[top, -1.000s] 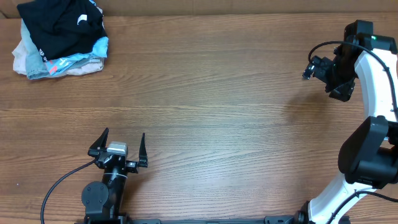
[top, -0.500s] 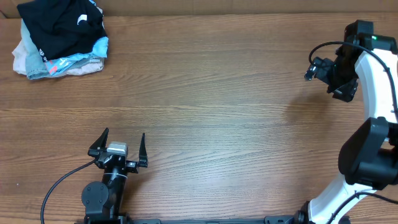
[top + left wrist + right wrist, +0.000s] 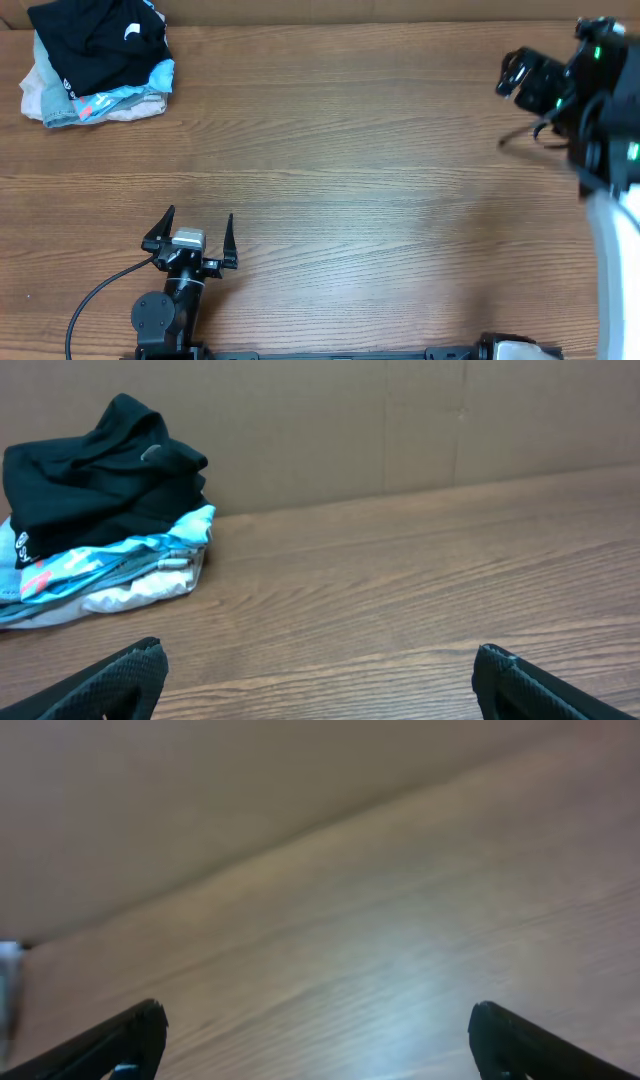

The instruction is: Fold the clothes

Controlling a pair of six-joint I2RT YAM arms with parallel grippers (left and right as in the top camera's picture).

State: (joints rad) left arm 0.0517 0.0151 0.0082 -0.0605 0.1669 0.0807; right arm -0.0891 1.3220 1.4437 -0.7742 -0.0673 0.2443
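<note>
Left jaws and right jaws stand wide apart — both empty, well clear of the black T-shirt (image 3: pixel 98 48).

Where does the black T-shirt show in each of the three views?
Overhead: black T-shirt, top-left corner, atop the light-blue garment.
Left wrist: black T-shirt, upper left.
Right wrist: not in it.
Shared landmark: the light-blue garment beneath it, in both.

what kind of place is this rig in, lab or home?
Likely a lab bench for robot trials: a wood-grain table with a brown board behind it, left arm and right arm at its edges, a black T-shirt heaped on other garments in one corner.
</note>
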